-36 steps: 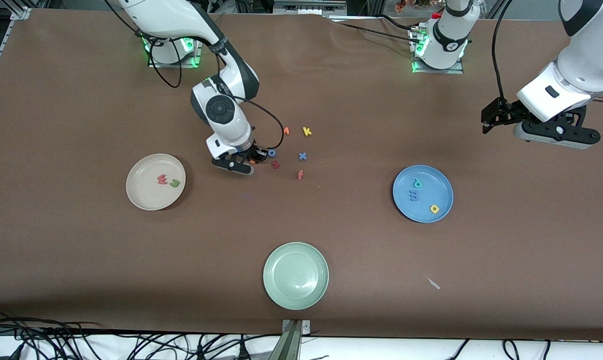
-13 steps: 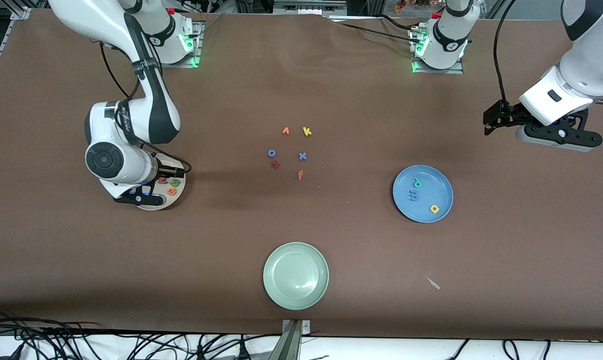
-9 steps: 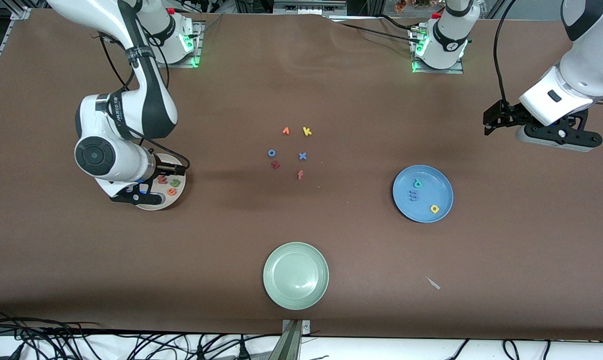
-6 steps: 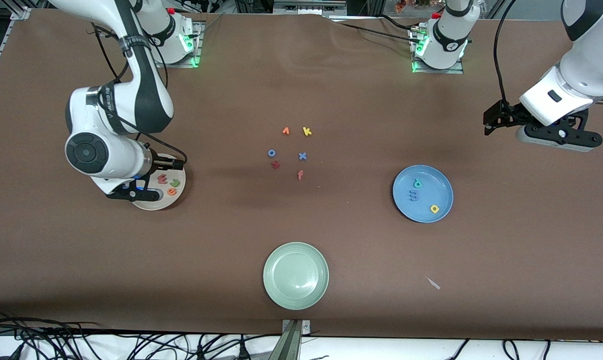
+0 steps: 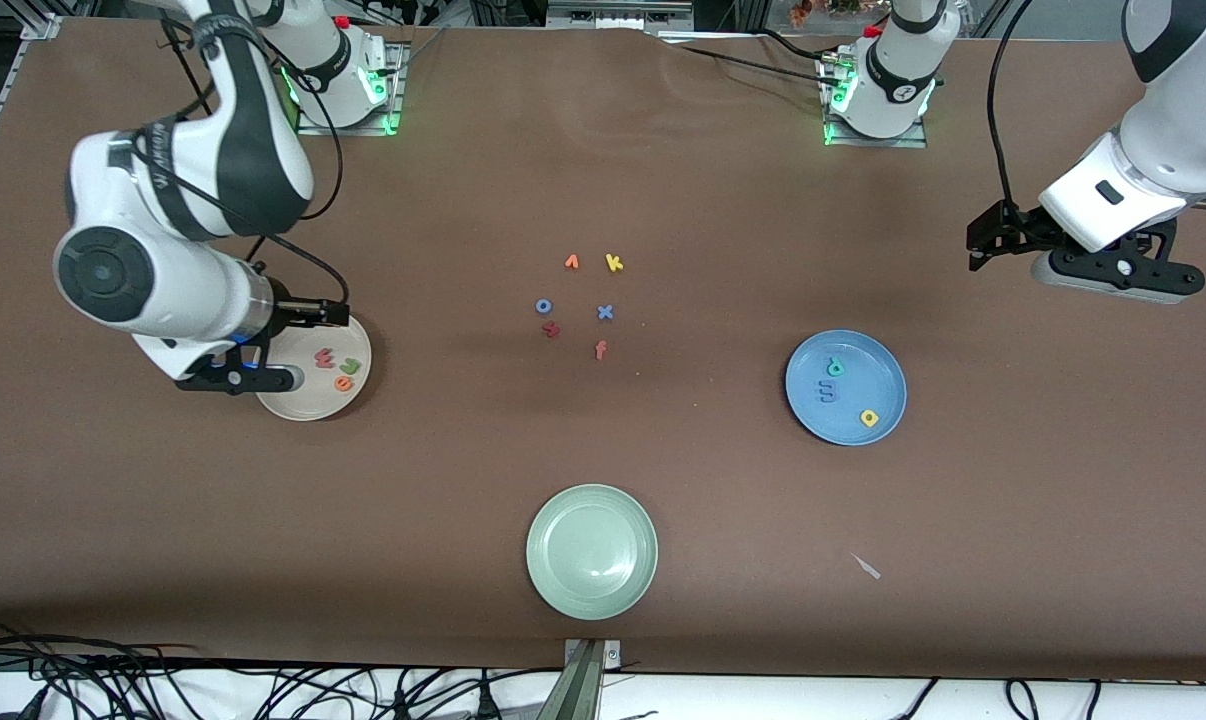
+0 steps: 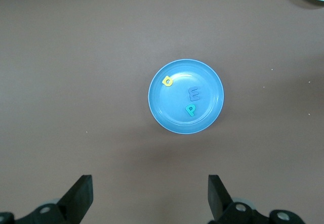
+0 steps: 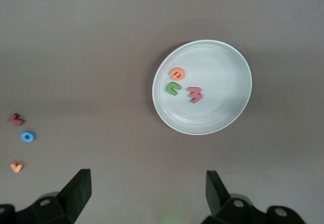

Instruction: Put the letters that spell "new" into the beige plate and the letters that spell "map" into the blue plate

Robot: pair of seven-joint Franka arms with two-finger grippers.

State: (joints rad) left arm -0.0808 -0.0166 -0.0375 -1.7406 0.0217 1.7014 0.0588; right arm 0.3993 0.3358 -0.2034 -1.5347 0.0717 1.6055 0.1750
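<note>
Three foam letters lie flat in the beige plate (image 5: 308,400): pinkish-red w (image 5: 324,357), olive-green n (image 5: 350,366) and orange e (image 5: 343,383), bunched on the part of the plate toward the loose letter cluster. The right tool (image 5: 238,378), fingers apart and empty, hangs over the plate's rim at the right arm's end of the tabletop (image 5: 603,450). Loose letters near tabletop centre: blue o (image 5: 544,306), dark red letter (image 5: 551,329), orange wedge letter (image 5: 572,262), red f (image 5: 600,350), blue x (image 5: 605,312), yellow k (image 5: 614,263). The pale green plate (image 5: 592,551) sits nearer the front camera than that cluster. The blue plate (image 5: 846,387) holds teal p (image 5: 835,367), periwinkle m (image 5: 827,391) and yellow a (image 5: 869,418), the p farthest from the camera, the a nearest. The left tool (image 5: 1113,270), fingers apart and empty, waits over bare tabletop close to the blue plate, toward the left arm's end.
</note>
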